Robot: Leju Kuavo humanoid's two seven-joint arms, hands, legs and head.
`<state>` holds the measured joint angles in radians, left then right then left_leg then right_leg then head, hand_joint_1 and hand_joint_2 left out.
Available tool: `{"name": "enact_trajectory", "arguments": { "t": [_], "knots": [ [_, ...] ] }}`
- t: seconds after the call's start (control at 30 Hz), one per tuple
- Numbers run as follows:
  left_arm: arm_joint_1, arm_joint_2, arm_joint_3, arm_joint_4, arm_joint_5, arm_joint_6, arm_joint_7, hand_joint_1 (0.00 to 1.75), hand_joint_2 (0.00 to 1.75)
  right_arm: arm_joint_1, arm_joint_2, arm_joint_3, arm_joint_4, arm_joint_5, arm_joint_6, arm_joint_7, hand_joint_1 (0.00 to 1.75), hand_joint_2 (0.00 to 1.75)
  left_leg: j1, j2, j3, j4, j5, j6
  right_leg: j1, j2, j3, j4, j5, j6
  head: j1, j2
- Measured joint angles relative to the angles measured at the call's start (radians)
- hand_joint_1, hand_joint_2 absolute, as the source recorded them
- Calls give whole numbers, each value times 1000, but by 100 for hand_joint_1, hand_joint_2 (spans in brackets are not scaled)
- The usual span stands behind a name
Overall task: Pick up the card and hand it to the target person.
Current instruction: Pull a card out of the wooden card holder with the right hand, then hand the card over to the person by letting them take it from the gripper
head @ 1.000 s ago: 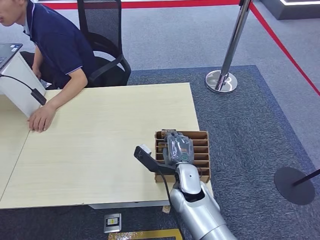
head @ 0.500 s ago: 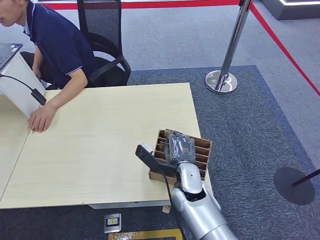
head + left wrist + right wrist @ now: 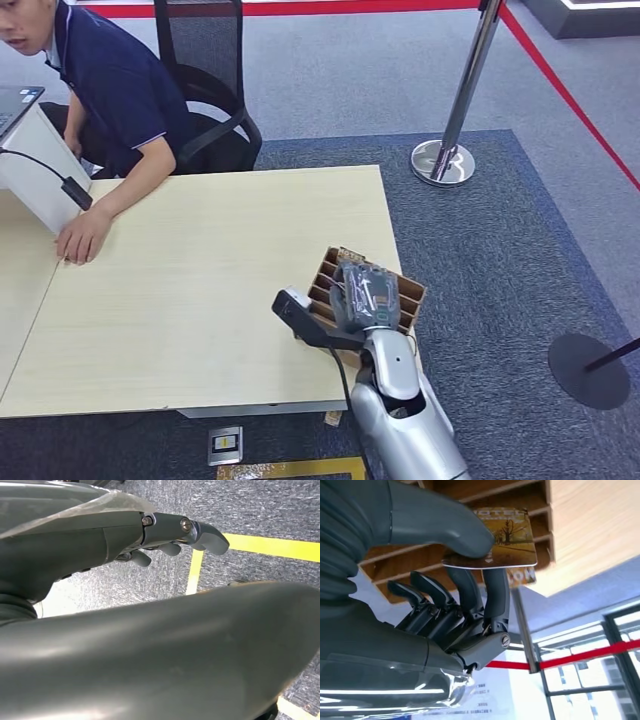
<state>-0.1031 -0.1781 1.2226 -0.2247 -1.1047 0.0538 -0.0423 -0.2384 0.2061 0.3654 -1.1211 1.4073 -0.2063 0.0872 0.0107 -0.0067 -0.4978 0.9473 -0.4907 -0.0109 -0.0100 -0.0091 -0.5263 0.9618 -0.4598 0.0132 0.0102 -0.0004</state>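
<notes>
Change: slotted box (image 3: 407,292) tipped up further and skewed on the bench (image 3: 189,290) since a second ago.
Right hand (image 3: 364,296): fingers (image 3: 495,597) and thumb pinching card (image 3: 508,542), just over the box slots.
Left hand (image 3: 166,535): hanging over carpet, seemingly empty, fingers loosely extended.
Person (image 3: 113,90): seated at far corner, hand on bench.

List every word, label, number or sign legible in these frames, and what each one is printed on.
"HOTEL": printed along the edge of the card pinched by the right hand.
Large letters on the part of a second card beneath it: cut off, cannot be read whole.
Small print on the white surface behind the hand in the right wrist view: too blurred to read.
Small label on the floor under the table: too small to read.
</notes>
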Motion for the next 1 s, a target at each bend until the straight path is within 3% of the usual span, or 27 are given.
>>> {"name": "enact_trajectory", "arguments": {
  "t": [0.27, 0.47, 0.8, 1.0],
  "knots": [
    [0, 0, 0, 0, 10, -1, -7, 0, 0, 2, -43, 59, -173, -71, 19, -59, 175, 175, 0, 0, 0, 0, 0, 0, 0, 0, 0, 0, 0, 0, 0, 0],
    [-2, 0, 0, 0, 10, -4, -9, 0, 0, -110, -46, 147, -177, -131, 37, -95, 175, 175, 0, 0, -1, 0, 1, -1, 0, 0, 0, 1, 0, 0, 0, 0],
    [-5, -5, 0, 3, -3, -15, -10, 0, 0, -346, 69, 200, 124, -153, -29, -149, 175, 175, 1, 0, -1, 0, 1, -1, 0, 0, 0, 1, 0, -1, 0, 0],
    [-5, -9, -2, 4, -12, -15, 4, 0, 0, -429, 114, 206, 301, -160, -62, -158, 175, 175, 0, 0, -1, 0, 1, -1, 0, 0, 0, 1, 0, -1, 0, 0]
  ]
}}
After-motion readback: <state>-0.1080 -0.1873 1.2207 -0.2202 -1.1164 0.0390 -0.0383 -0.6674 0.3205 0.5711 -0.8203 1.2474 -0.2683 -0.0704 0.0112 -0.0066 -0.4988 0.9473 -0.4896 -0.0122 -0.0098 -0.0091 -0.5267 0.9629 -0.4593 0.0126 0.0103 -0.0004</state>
